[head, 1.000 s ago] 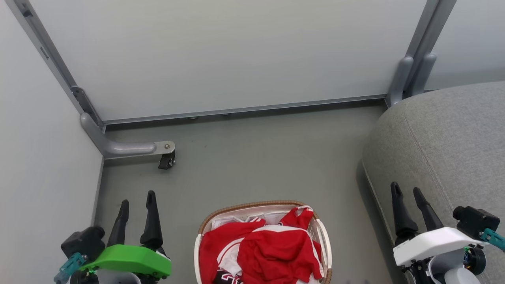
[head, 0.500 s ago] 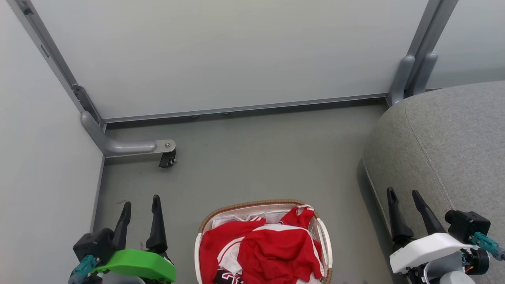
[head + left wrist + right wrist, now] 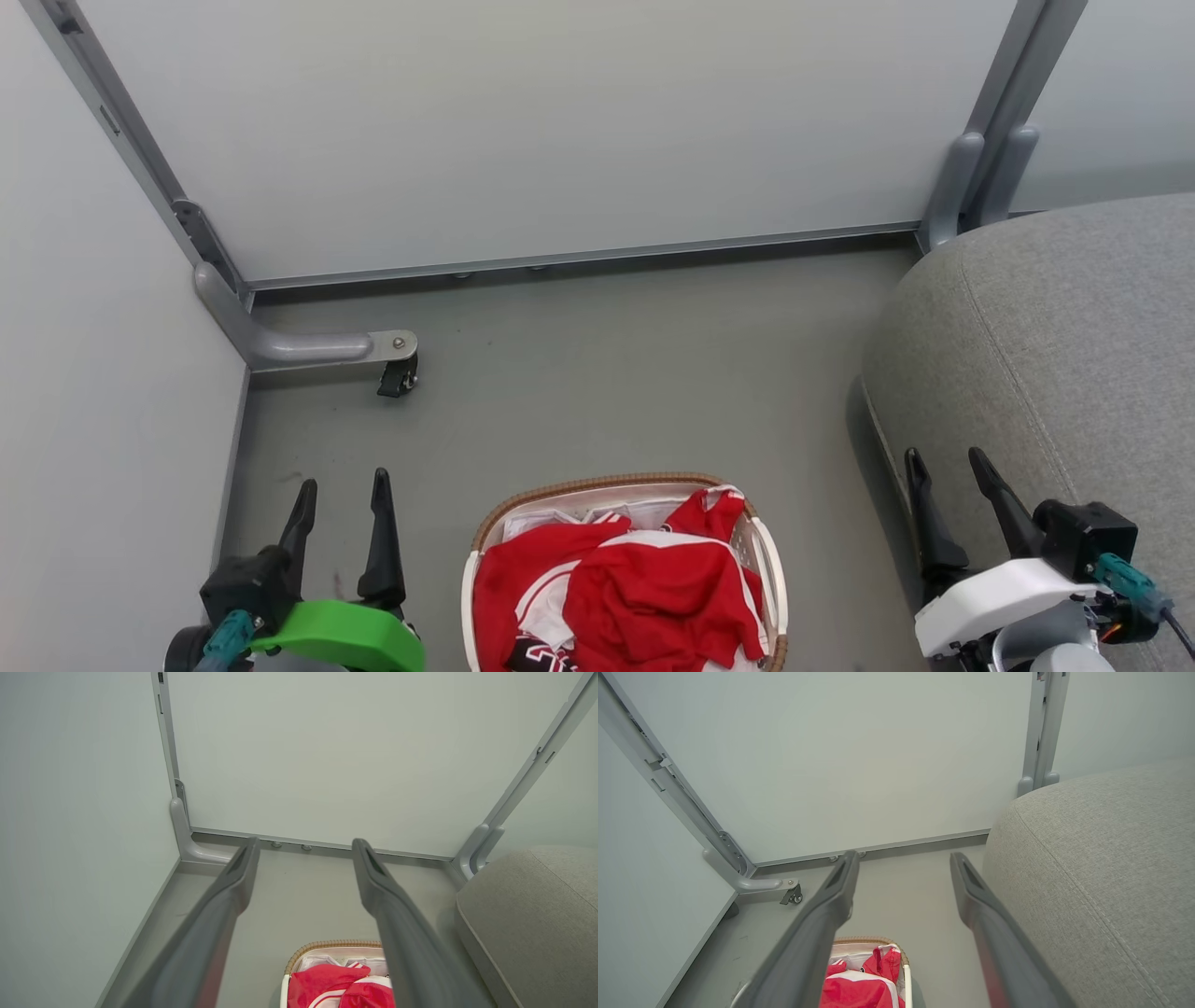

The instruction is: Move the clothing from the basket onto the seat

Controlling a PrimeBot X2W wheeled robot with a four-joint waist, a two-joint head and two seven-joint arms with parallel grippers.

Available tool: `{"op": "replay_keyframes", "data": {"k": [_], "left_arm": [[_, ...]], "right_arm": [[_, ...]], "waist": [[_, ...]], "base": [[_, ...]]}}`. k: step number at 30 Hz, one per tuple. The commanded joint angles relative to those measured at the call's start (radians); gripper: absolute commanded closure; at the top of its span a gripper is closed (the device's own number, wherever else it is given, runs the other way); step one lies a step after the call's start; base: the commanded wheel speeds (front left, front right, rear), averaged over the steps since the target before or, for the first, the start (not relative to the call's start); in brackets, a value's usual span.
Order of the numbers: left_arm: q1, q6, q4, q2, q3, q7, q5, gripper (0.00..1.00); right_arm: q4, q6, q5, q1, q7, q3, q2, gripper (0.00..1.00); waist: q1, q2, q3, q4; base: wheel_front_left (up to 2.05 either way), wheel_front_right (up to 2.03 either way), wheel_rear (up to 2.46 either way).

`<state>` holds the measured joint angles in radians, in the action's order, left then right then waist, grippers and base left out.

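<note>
Red clothing [image 3: 653, 597] sits between left end effector [image 3: 344, 480] and right end effector [image 3: 944, 454], both spread.

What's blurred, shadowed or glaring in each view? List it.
Head view: even soft light, no glare, a faint shadow on the floor beside the seat. Left wrist view: the left gripper looks soft-edged, the basket sharper. Right wrist view: the right gripper likewise soft.

Grey floor [image 3: 607, 373], pale partition panels [image 3: 541, 131], metal foot [image 3: 299, 347] with caster [image 3: 397, 378]
</note>
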<state>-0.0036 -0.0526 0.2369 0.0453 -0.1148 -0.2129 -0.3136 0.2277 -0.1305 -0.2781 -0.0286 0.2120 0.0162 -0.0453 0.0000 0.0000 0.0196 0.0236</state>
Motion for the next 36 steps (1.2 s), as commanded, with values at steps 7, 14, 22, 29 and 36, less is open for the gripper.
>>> {"op": "replay_keyframes", "data": {"k": [7,14,22,29,36], "left_arm": [[0.021,0.006,0.009,0.007,-0.008,-0.021,0.063,0.00],[0.027,0.008,0.022,0.007,-0.014,-0.034,0.101,0.00],[0.032,0.011,0.035,0.008,-0.023,-0.046,0.149,0.00],[0.030,0.010,0.041,0.008,-0.025,-0.052,0.158,0.00],[0.029,0.005,0.045,0.008,-0.024,-0.052,0.153,0.00]], "right_arm": [[-0.003,0.000,0.071,0.021,0.022,-0.006,-0.006,0.00],[-0.005,0.000,0.125,0.026,0.034,-0.010,-0.007,0.00],[-0.005,0.000,0.185,0.033,0.049,-0.013,-0.007,0.00],[-0.005,0.000,0.206,0.033,0.055,-0.014,-0.008,0.00],[-0.005,0.000,0.203,0.033,0.055,-0.013,-0.007,0.00]], "waist": [[0.0000,0.0000,-0.001,0.003],[0.0000,0.0000,-0.004,0.004],[0.0000,0.0000,-0.004,0.007],[0.0000,0.0000,-0.003,0.008],[0.0000,0.0000,-0.003,0.007]], "base": [[0.00,0.00,0.00],[0.00,0.00,0.00],[0.00,0.00,0.00],[0.00,0.00,0.00],[0.00,0.00,0.00]]}}
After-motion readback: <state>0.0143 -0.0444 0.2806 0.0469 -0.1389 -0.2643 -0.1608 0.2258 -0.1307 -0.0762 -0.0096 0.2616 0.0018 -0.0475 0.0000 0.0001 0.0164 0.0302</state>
